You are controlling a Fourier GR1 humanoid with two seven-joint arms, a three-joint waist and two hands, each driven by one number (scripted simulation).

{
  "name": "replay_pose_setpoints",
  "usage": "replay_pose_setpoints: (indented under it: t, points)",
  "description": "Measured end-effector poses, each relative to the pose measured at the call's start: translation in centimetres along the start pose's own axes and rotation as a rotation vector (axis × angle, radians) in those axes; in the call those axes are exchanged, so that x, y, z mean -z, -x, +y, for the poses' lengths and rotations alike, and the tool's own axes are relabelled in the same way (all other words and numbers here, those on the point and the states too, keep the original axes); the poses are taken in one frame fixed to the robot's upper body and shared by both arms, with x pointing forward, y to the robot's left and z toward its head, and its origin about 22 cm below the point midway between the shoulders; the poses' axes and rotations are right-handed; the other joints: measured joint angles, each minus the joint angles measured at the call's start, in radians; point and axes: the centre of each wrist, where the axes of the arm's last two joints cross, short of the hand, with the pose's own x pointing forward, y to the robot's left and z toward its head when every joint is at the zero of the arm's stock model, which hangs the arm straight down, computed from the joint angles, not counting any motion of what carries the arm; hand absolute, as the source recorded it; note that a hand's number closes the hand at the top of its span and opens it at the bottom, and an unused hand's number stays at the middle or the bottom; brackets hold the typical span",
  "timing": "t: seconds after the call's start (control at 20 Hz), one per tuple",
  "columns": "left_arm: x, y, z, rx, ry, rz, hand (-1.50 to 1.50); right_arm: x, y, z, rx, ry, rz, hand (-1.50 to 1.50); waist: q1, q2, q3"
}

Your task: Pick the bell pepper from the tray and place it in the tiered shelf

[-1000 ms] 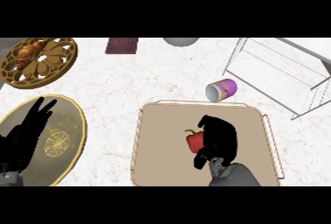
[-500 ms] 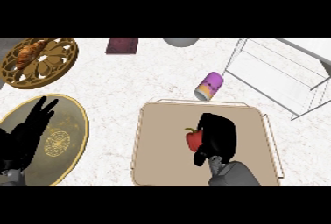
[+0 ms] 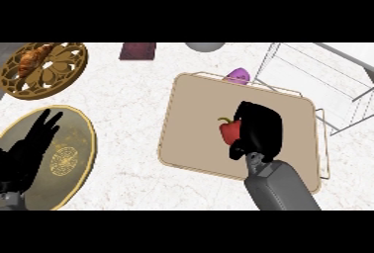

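Curling round the red bell pepper with a green stem [image 3: 229,130], the black right hand [image 3: 257,129] is seen over the middle of the beige, rounded-corner rectangular tray [image 3: 191,123]; only the pepper's left side shows past the fingers, and whether it is lifted off the tray cannot be told. The white wire tiered shelf [image 3: 321,79] is found just beside the tray's far right corner, at the upper right of the view. A small purple cup [image 3: 238,74] is partly hidden behind the tray's far edge. At the lower left, the black left hand [image 3: 29,148] is held open with fingers spread, resting above a round olive plate with a gold rim [image 3: 76,153]. Farther up on the left, a brown carved wooden plate [image 3: 51,74] carries a croissant [image 3: 33,57]. A dark red rectangular block [image 3: 137,51] and a grey round object [image 3: 205,46] are seen at the top edge of the white marbled counter [image 3: 131,104].
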Motion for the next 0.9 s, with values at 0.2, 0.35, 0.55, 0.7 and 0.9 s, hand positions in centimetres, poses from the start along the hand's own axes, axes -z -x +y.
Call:
replay_pose_setpoints:
  t: [0.2,0.35,0.55,0.7,0.9]
  points:
    - [-0.1,0.1,-0.2,-0.006,0.002,-0.001,0.0,2.1,-0.3,-2.9,0.032,0.036,0.029,1.5,-0.001,0.001,-0.002]
    - [0.0,0.2,0.1,-0.006,-0.003,0.007,0.0,2.2,-0.9,-6.3,0.095,0.086,0.037,1.5,-0.003,-0.001,-0.001]
    - [0.0,0.3,0.1,-0.004,-0.017,0.012,0.0,0.4,-0.5,-9.5,0.228,0.135,0.013,1.5,-0.009,-0.003,0.001]
    - [-0.1,0.2,0.6,-0.007,-0.016,0.018,0.0,-1.6,0.0,-12.1,0.345,0.188,-0.016,1.5,-0.011,-0.005,-0.001]
    - [-0.3,0.0,0.2,-0.007,-0.008,0.017,0.0,-3.2,0.5,-16.0,0.458,0.275,-0.046,1.5,-0.01,-0.004,-0.004]
